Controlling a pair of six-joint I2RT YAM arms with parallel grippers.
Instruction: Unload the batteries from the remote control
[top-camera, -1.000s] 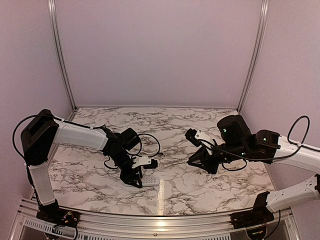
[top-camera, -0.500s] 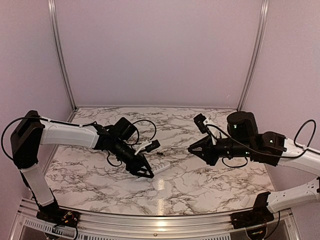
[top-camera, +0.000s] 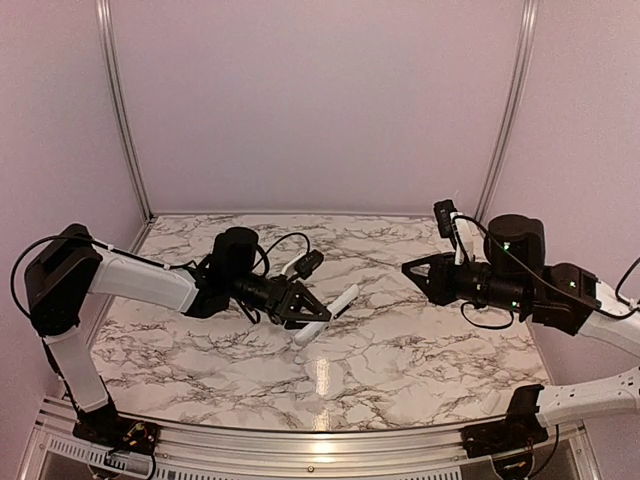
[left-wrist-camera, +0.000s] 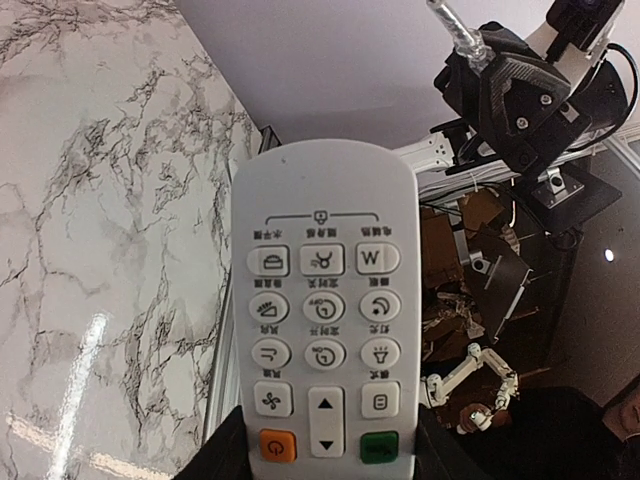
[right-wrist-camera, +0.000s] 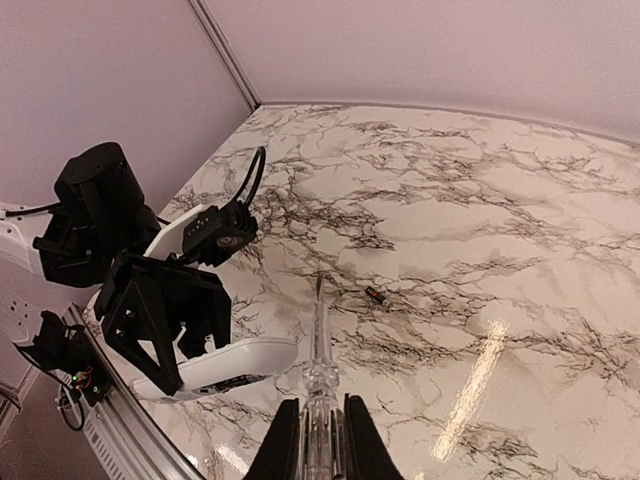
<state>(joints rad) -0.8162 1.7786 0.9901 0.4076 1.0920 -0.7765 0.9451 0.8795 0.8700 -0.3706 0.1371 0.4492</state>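
The left claw (top-camera: 303, 308) pinches the remote control (left-wrist-camera: 322, 300) by its near end. It holds the remote off the counter (top-camera: 430, 345), about the middle, tilted with the free end toward the right side. The button face looks back along the claw, so the battery bay is hidden.

The right claw (right-wrist-camera: 320, 428) is pressed together on a slim clear-handled tool (right-wrist-camera: 318, 345). Its thin shaft aims left at the remote, well apart from it. One battery (right-wrist-camera: 376, 295) lies loose on the counter just beyond the tool's tip; I cannot find a second.

As I judge the risks:
- Gripped at one end only, the remote may pivot or slip when the tip pushes.
- The tip may skid off the smooth plastic.
- A cell freed at this height may bounce and roll off the counter's edge.
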